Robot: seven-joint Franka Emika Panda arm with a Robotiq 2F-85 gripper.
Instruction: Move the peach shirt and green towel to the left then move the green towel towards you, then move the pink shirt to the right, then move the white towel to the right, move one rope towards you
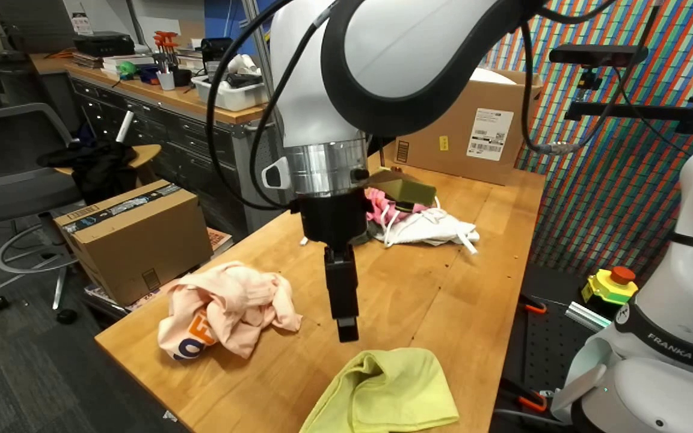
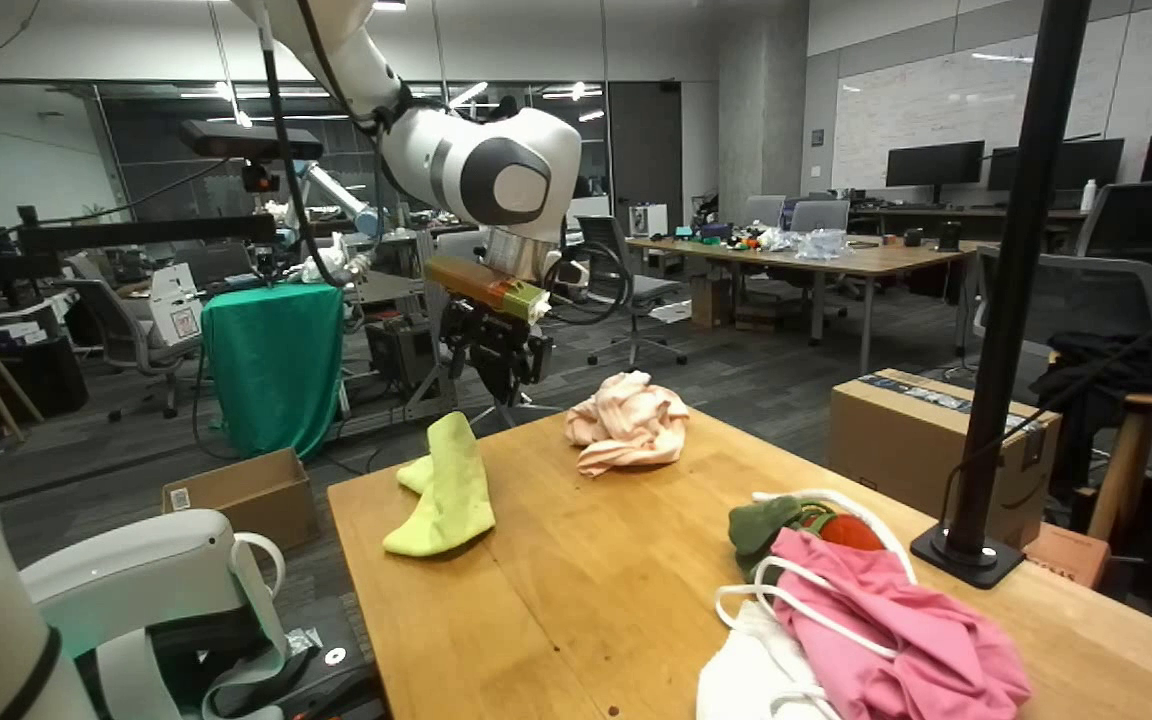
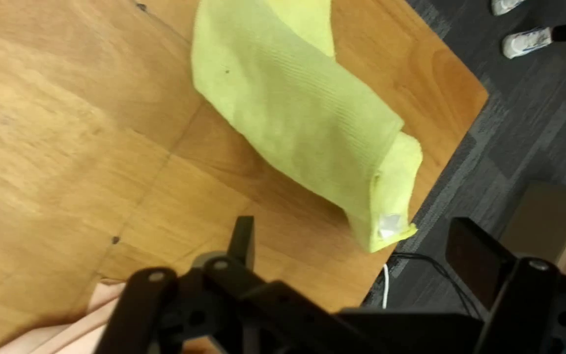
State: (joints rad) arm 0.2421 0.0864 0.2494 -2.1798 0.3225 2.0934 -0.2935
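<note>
Green towel (image 1: 400, 394) nearest, on the table (image 1: 418, 288), one end standing up. Gripper (image 3: 352, 241) looks clear of it, fingers wide apart, nothing pinched. Probably the towel step: if placement's good, lift straight up so that end doesn't snag, then go past peach shirt (image 1: 232, 307) to pink shirt (image 1: 376, 202). Carton (image 1: 455, 123) behind: white thing (image 1: 491, 76) showing above, maybe inside. Bench bin (image 1: 232, 99): white and dark bits (image 1: 243, 80), unclear.

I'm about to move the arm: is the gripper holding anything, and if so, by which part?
Nothing is held: the gripper stands open, and the green towel lies clear of it.
</note>
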